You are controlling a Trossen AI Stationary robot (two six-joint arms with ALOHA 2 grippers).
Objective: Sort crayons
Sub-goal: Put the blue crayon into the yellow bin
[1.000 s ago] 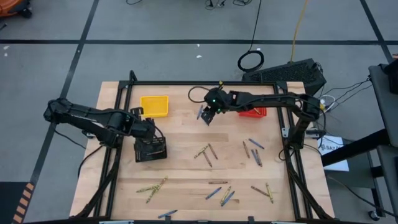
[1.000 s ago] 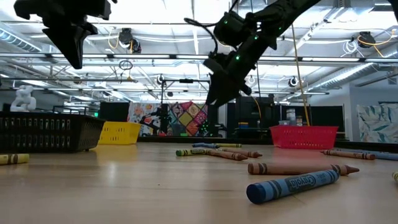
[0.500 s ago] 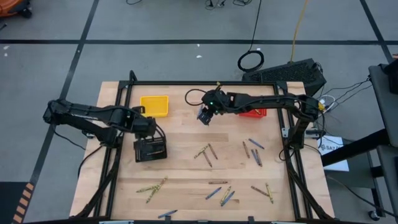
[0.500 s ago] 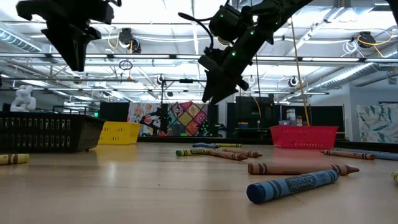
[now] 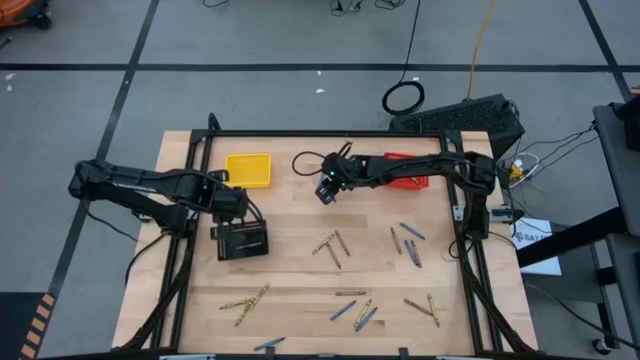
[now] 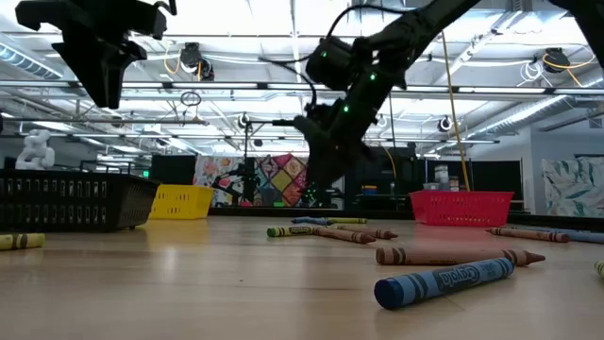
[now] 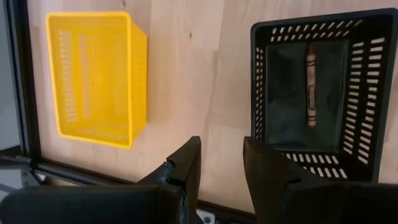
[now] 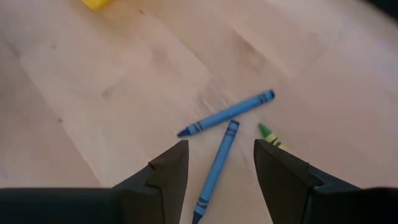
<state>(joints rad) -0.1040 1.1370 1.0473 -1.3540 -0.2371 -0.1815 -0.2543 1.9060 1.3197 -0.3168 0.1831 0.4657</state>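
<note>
Crayons lie scattered over the wooden table, among them a group of three at the middle and a cluster (image 5: 355,312) near the front. My right gripper (image 8: 221,149) hangs open just above two blue crayons (image 8: 227,114) with a green crayon tip (image 8: 267,132) beside them, near the table's far middle (image 5: 325,188). My left gripper (image 7: 221,165) stands open, high above the far rim of the black basket (image 7: 264,93), with nothing between its fingers. One brown crayon (image 7: 310,85) lies flat on that basket's floor.
A yellow basket (image 5: 249,170) stands at the far left and a red basket (image 5: 408,178) at the far right, partly under my right arm. In the low view a blue crayon (image 6: 444,280) and a brown crayon (image 6: 458,255) lie close to the near edge.
My right gripper has sunk toward the table and drifted a little toward its left edge, staying open over the blue crayons.
</note>
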